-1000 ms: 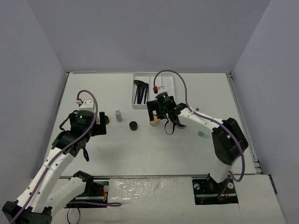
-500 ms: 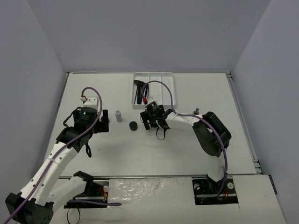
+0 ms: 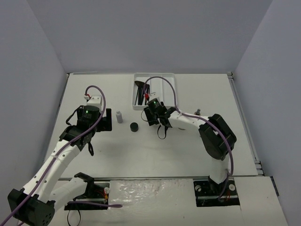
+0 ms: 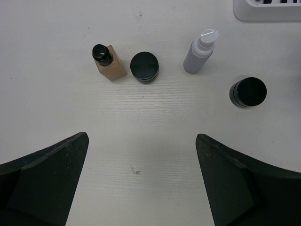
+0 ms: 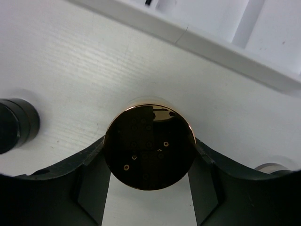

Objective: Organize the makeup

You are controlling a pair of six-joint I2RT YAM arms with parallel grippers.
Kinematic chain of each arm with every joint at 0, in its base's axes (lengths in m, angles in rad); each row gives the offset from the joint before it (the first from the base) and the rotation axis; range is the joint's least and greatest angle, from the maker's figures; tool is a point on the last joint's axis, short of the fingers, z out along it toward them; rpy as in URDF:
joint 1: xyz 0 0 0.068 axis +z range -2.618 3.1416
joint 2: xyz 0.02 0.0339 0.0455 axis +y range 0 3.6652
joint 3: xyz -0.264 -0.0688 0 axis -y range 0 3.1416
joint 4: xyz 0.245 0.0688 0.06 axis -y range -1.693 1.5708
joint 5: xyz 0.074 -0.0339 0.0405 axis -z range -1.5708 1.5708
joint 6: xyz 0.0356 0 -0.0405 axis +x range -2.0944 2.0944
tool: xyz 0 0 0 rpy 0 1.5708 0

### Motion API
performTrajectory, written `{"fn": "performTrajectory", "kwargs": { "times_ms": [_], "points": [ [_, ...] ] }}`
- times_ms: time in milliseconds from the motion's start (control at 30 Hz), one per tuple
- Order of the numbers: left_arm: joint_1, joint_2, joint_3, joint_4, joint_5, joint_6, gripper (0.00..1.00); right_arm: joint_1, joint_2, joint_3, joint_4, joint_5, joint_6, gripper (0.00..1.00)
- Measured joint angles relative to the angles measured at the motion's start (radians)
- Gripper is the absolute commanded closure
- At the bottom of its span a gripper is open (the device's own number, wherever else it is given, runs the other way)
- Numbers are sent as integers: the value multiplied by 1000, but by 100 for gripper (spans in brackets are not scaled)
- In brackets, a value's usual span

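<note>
In the right wrist view a round gold-tan jar [image 5: 149,146] with a dark mirror-like lid stands on the table, and my right gripper [image 5: 149,143] is shut on it, fingers touching both its sides. From above, the right gripper [image 3: 153,117] hides the jar, just below the white tray [image 3: 140,108]. My left gripper [image 4: 141,139] hangs open over bare table. Ahead of it stand a tan bottle [image 4: 109,63], a round black compact [image 4: 144,67], a white bottle [image 4: 201,52] and a second black compact [image 4: 248,92]. Black brushes [image 3: 141,94] lie in the tray's left compartment.
The tray's front wall [image 5: 225,52] runs close behind the held jar. A black compact [image 5: 16,125] sits to the jar's left. Seen from above, the white bottle [image 3: 119,117] and black compact [image 3: 134,127] stand between the arms. A small object [image 3: 198,111] lies just behind the right forearm.
The right gripper has moved left, come down over the gold-tan jar and closed its fingers onto it. The left arm has shifted slightly up and right, still open.
</note>
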Motion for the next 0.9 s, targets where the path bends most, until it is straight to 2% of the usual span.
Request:
{"fn": "performTrajectory", "kwargs": {
  "times_ms": [200,400,667,900],
  "points": [
    [0,4,0,4,0,0,3,-96,6,231,-21,-17,21,100],
    [3,4,0,5,0,0,3,-193,164,515,-9,-36,-6,100],
    [5,4,0,4,0,0,3,-227,427,628,-38,-47,-21,98],
    [5,5,0,4,0,0,3,-239,509,731,-87,-39,-36,68]
  ]
}}
